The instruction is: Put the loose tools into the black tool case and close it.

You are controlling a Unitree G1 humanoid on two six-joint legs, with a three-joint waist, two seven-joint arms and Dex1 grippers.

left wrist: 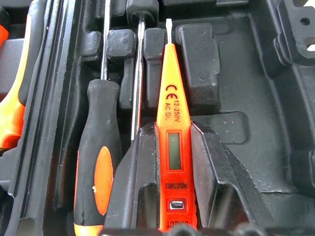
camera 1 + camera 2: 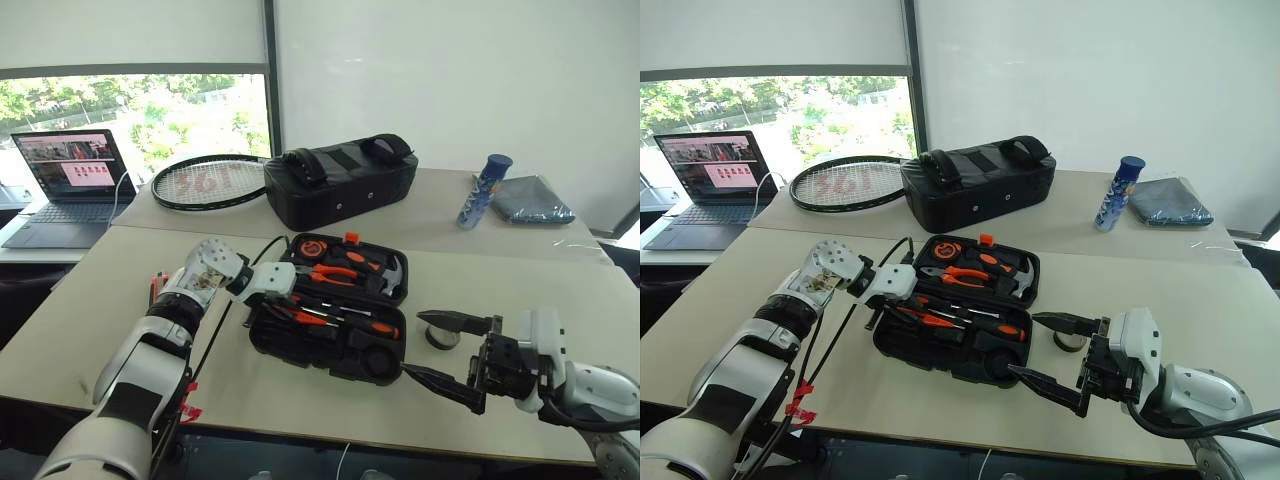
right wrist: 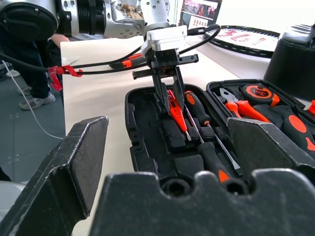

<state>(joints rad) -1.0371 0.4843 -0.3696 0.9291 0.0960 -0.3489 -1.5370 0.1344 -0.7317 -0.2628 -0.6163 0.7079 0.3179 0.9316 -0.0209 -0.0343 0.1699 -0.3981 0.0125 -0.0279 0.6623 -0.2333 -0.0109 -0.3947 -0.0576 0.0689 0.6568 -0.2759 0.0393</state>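
The flat black hard-plastic clamshell tool case (image 2: 330, 310) lies open near the middle of the pale desk (image 2: 100, 300), toward its front edge; several orange-and-black tools already sit in its moulded slots, among them a screwdriver with an orange-black handle (image 1: 96, 167). The left end effector (image 3: 170, 96) pinches the slim all-orange tester screwdriver (image 1: 172, 123), held just over a slot in the case's near half and seemingly not yet seated; the right end effector (image 2: 440, 350) hangs spread wide and empty by the case's right side; a small black tape roll (image 2: 441, 336) lies loose on the desk beyond it. Left, by the look of it: seat the tester, stow the roll, close the lid.
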